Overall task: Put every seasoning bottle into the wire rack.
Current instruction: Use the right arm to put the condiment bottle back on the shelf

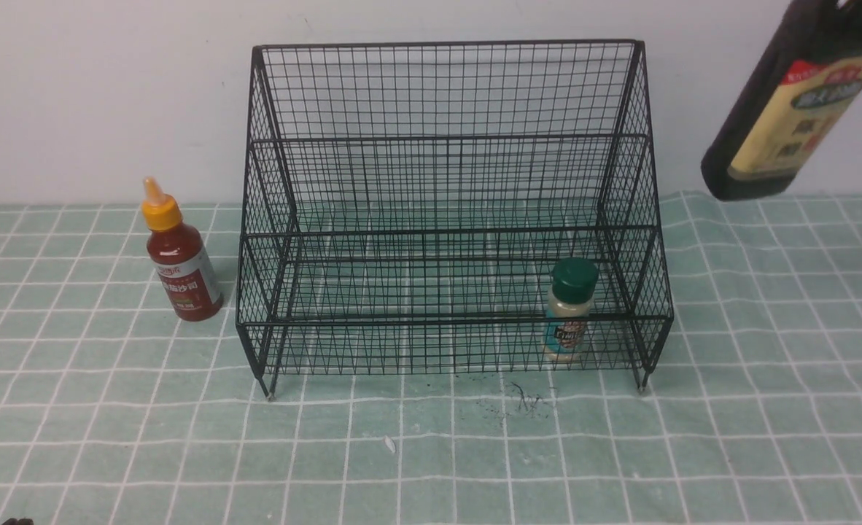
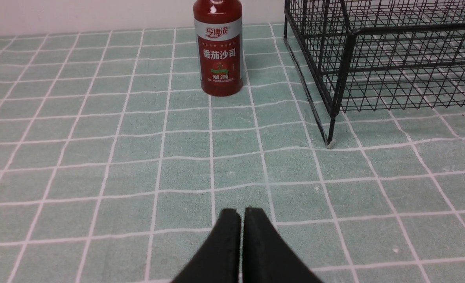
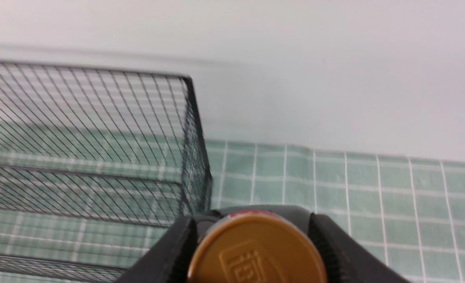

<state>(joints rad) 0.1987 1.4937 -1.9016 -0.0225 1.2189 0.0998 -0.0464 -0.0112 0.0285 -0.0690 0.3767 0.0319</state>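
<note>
The black wire rack stands against the back wall. The green-capped shaker sits upright in its lower tier, at the right end. To the rack's left, the red squeeze bottle with a yellow nozzle stands on the cloth, also in the left wrist view. The dark bottle with a yellow label hangs tilted in the air, right of the rack and level with its upper part. My right gripper is shut on the neck under its tan cap. My left gripper is shut and empty, low over the cloth in front of the red bottle.
A green cloth with a white grid covers the table. A white wall rises right behind the rack. Dark specks and a small white scrap lie in front of the rack. One rack foot stands ahead of my left gripper.
</note>
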